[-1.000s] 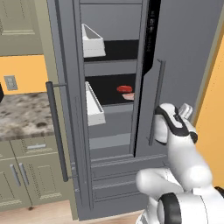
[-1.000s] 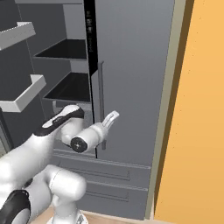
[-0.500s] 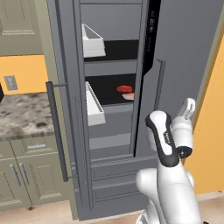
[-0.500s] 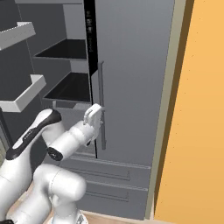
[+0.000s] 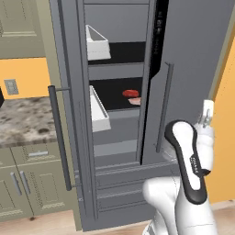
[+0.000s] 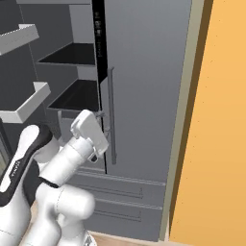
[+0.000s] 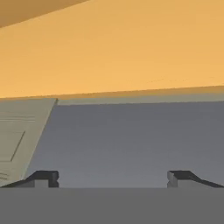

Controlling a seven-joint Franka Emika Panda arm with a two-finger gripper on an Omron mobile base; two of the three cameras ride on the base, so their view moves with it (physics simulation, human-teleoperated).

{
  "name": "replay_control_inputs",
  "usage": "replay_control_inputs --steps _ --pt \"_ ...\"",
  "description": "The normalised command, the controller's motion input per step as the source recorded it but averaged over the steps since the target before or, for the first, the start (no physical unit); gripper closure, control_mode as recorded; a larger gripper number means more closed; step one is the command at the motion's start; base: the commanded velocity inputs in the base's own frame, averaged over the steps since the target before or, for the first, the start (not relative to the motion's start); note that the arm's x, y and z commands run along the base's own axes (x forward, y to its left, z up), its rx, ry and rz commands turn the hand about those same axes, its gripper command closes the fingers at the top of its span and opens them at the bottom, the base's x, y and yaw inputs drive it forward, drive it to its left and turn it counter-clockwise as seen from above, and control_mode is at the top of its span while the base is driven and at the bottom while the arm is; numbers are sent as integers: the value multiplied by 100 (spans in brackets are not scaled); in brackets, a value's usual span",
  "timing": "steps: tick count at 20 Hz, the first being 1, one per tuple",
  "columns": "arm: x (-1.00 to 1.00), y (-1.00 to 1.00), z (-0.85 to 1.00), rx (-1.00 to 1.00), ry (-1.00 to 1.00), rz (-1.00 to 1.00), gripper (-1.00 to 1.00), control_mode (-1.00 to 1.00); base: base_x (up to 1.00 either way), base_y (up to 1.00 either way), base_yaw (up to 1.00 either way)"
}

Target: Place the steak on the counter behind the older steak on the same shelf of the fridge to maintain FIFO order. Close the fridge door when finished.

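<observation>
- Nearest, gripper [image 7: 113, 178] with jaws spread wide and pinching nothing, raised in front of the shut right half of the fridge [image 5: 193, 55] and facing grey panel and orange wall in the hand view.
- Next out, to the gripper's left across the open compartment: fridge door [image 5: 69, 114], swung out toward the base, long axis upright, bar handle [image 5: 58, 137] on its outer face and white bins [image 5: 98, 114] on its inner face.
- Judged from this, closing left as the pending step, calling for a reach leftward round the door's free edge to its outer face, then a push back toward the fridge.
- Deeper in, on the shelf [image 5: 112, 98]: the steak [image 5: 131, 93] lying toward the back, the older steak [image 5: 136, 101] just ahead of it at the front lip; probably touching, though too small to say for sure.
- Farthest left, the counter [image 5: 23, 121], well apart from the gripper.
</observation>
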Motion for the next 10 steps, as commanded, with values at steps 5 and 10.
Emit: replay_control_inputs --steps 5,10 --pt "-81 8 98 -47 -11 -2 -100 -100 0 0 0" --pt "-84 31 53 -66 -27 -17 -100 -100 0 0 0"
